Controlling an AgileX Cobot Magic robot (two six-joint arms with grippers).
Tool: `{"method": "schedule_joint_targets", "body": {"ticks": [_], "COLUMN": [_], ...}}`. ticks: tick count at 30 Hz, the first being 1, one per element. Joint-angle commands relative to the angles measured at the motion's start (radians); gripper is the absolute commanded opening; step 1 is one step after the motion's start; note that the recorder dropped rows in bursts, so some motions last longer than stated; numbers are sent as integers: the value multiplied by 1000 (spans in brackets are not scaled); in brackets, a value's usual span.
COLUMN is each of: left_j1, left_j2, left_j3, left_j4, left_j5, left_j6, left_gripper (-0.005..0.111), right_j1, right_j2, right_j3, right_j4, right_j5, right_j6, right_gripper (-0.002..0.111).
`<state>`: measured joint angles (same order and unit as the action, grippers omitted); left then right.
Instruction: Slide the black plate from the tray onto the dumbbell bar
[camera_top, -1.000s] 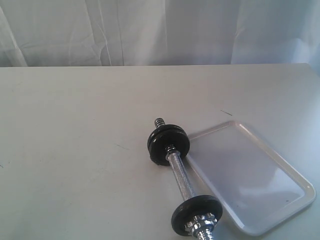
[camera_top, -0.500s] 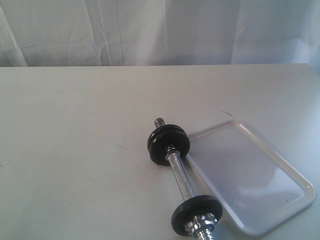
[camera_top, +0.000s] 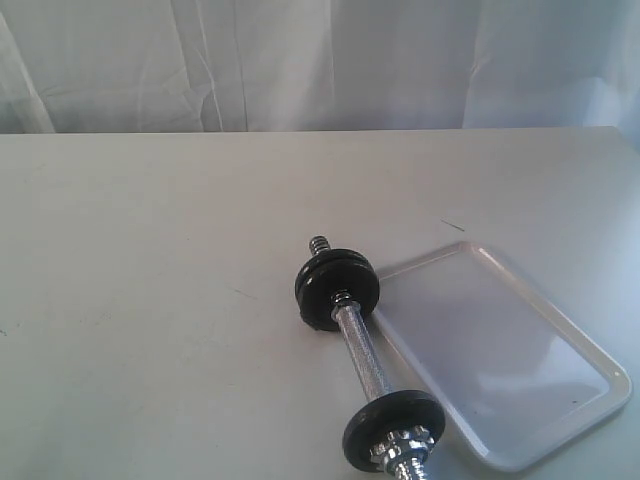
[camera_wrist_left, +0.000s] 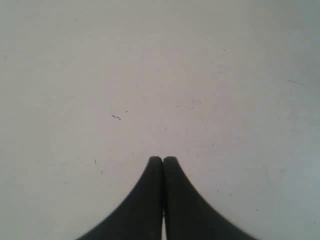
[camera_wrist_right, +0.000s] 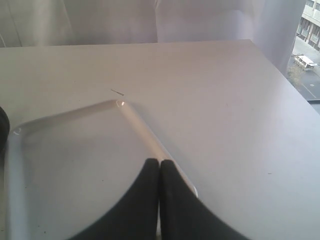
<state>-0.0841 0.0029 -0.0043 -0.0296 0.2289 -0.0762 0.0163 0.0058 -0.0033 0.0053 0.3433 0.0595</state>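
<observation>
- Right gripper (camera_wrist_right: 159, 162): two smooth matte-black fingers, tapered and curved, with tips pressed together and nothing between them. It hangs over the tray's long rim on the side away from the dumbbell.
- Left gripper (camera_wrist_left: 162, 160): the same black fingers, tips meeting with nothing held. It is above bare table, and where it stands relative to the dumbbell cannot be told.
- Tray (camera_top: 560, 330): shallow, glossy white plastic rectangle with rounded corners and a low raised rim. It lies flat on the table, set at an angle, with its inner long side just beside the bar.
- Dumbbell bar (camera_top: 360, 350): short, bright chrome rod with coarse thread showing at both ends. It lies on the table alongside the tray, across the tray from the right gripper.
- Far-end plates (camera_top: 337, 288): round, matte-black iron, standing on edge on the bar. They appear to be two discs pressed together, close to the tray's corner.
- Near-end plate (camera_top: 393, 432): a single matching black disc with a raised rim, threaded on the bar.
- Silver nut (camera_top: 402, 447): shiny and faceted, set against the near-end plate's outer face.
- Dark curved sliver (camera_wrist_right: 2, 122): sits at the border of the right wrist view, beside the tray's corner. Too little shows to name it.
- Table (camera_top: 150, 300): flat, pale grey and matte, with a few fine dark scratches.
- Curtain (camera_top: 300, 60): white cloth in soft folds behind the table.
</observation>
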Motion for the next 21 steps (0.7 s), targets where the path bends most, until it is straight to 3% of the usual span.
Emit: {"method": "schedule_joint_targets", "body": {"ticks": [1,14,21], "left_j1": [3,5,53], "left_j2": [-3,-3,-3], "left_j3": [4,4,4], "left_j4": [-7,-7,-7], "left_j5": [-5,-5,-9], "left_j6": [-1,-1,-1], "left_gripper": [0,0,0], "right_j1": [-7,-7,-7], "right_j2": [-6,-6,-6], "right_j3": [3,3,3], "right_j4": [3,3,3], "right_j5": [-5,-5,-5], "right_j6": [-12,-12,-12], "right_gripper": [0,0,0]}}
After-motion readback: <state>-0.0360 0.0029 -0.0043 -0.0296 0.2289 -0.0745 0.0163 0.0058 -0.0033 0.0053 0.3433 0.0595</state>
